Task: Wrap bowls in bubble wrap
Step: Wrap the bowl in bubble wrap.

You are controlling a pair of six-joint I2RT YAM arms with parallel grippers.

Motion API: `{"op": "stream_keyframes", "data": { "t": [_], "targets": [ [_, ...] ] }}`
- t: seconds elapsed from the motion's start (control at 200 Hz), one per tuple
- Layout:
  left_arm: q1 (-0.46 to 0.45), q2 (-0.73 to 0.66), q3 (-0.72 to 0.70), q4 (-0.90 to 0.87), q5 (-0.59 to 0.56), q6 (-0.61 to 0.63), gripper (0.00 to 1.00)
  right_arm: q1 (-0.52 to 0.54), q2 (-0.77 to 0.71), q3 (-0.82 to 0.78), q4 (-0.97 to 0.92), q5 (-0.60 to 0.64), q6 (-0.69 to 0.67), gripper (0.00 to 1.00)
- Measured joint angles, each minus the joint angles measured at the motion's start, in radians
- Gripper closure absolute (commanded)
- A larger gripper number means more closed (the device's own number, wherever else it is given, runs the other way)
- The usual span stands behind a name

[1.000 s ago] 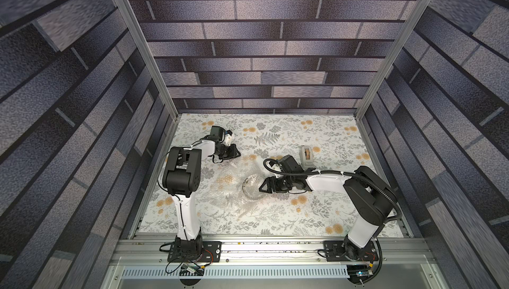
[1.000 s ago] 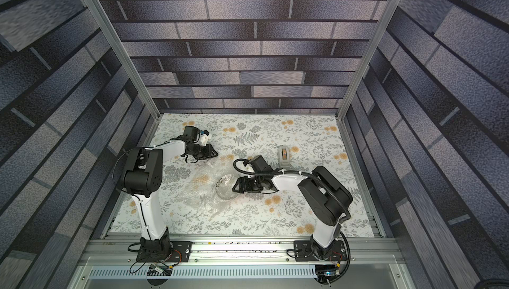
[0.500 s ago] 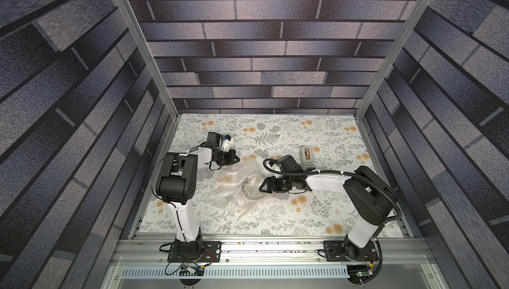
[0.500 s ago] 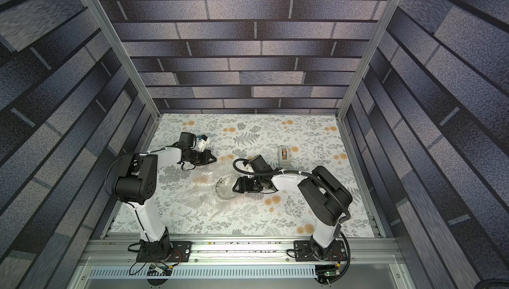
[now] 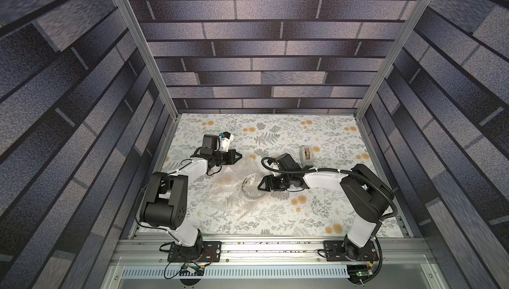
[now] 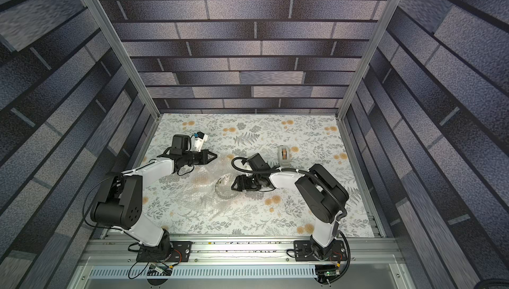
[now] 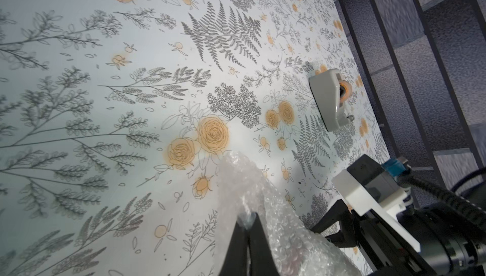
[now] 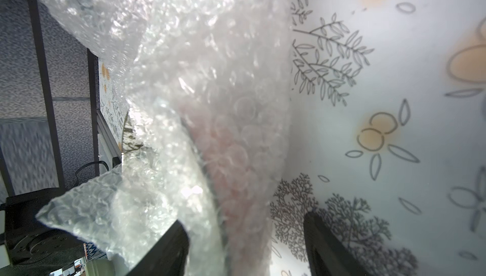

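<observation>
Mid-table on the floral cloth point(image 5: 316, 218), the bowl point(image 5: 252, 190) lies under bubble wrap point(image 5: 224, 191) draped across its hollow. Left gripper point(image 7: 247, 220) is clamped on the sheet's far edge. The right gripper point(image 5: 259, 185) gapes astride the wrapped rim. Tape dispenser point(image 5: 306, 155) stands farther back.

Walls of grey-violet printed brick-pattern panels point(image 5: 275, 42) enclose three sides, seen in both top views. Silver aluminium corner posts point(image 5: 141, 48) run down to the table. A flat white tablecloth with grey ferns and orange flowers point(image 5: 316, 218) covers the tabletop. A silver aluminium rail point(image 5: 261, 247) spans the near edge. Light is bright and even.
</observation>
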Motion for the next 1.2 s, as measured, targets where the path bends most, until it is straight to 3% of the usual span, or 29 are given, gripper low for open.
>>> {"op": "stream_keyframes", "data": {
  "t": [0.185,0.481,0.887,1.203],
  "targets": [
    [-0.103,-0.117,-0.105,0.052,0.008,-0.052,1.0,0.0,0.0,0.0,0.0,0.0,0.0,0.3],
    [-0.211,-0.319,-0.161,0.045,-0.014,-0.07,1.0,0.0,0.005,0.002,0.002,-0.001,0.0,0.3],
    [-0.326,-0.374,-0.323,0.002,-0.104,-0.125,1.0,0.0,0.01,0.003,0.013,-0.002,0.0,0.3],
    [-0.37,-0.411,-0.348,0.001,-0.143,-0.15,1.0,0.0,0.008,0.013,-0.003,0.0,-0.019,0.25]
  ]
}}
